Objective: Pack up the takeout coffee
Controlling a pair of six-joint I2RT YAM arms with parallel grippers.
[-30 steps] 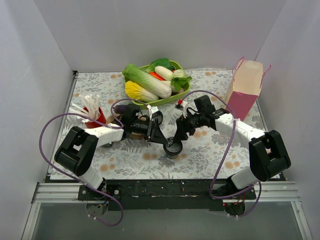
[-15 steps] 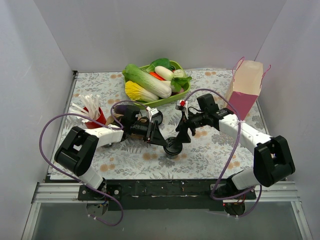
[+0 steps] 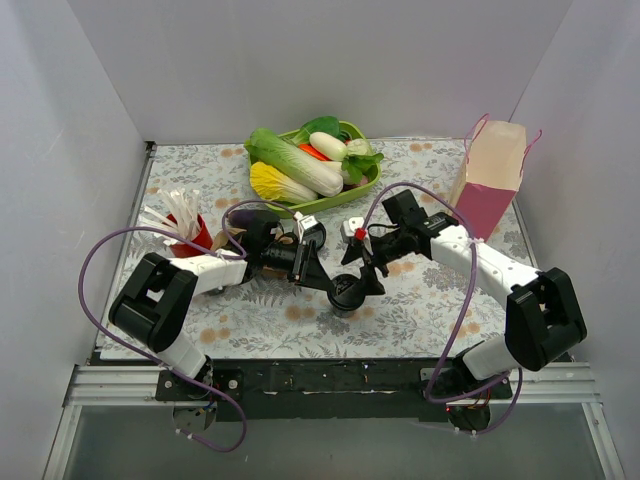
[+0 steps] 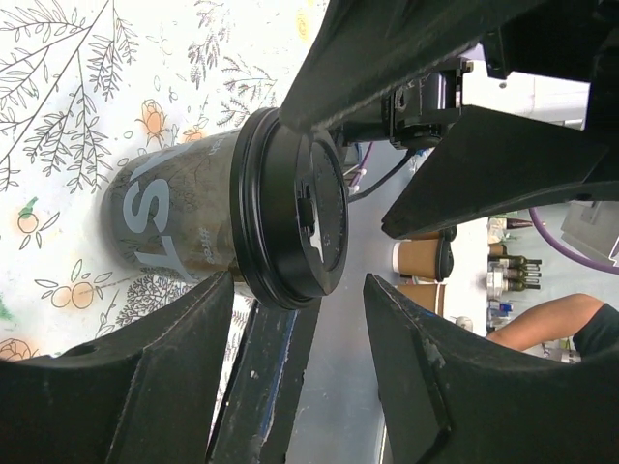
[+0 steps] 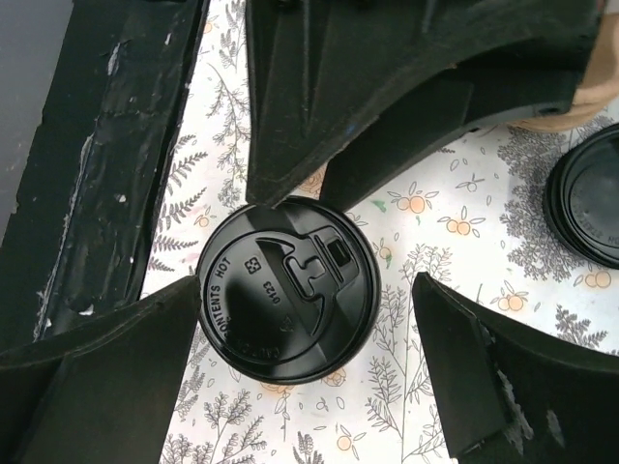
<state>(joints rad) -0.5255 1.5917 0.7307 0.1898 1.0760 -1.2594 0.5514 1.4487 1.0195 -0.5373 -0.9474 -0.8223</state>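
- The right gripper's (image 5: 308, 309) fingers (image 5: 106, 367) are spread wide, one on each side of the takeout coffee (image 5: 287, 290), which is seen from straight above. Nothing is clamped between them.
- The round black lid is flanked by the two tips. One tip is just beside the rim and a clear gap is left at the other.
- The left gripper's (image 4: 300, 290) fingers (image 4: 145, 387) are held apart as well, and nothing is gripped. The cup's dark grey body with pale lettering is seen just beyond their tips, nearer to one finger. Whether that tip touches the lid cannot be told.
- The takeout coffee is stood upright on the floral cloth of the table (image 3: 440, 310), lid on, in the front middle between the two arms.
- The cup is approached from the left by the left gripper, low and level, and from above and the right by the right gripper.
- A second black lid (image 5: 585, 198) is seen just behind the left gripper, set on the floral cloth.
- A red cup of white straws (image 3: 190, 235) is placed at the left edge of the table.
- A green tray (image 3: 357, 129) of toy vegetables is set at the back, and a pink bag (image 3: 487, 190) is stood upright at the back right.
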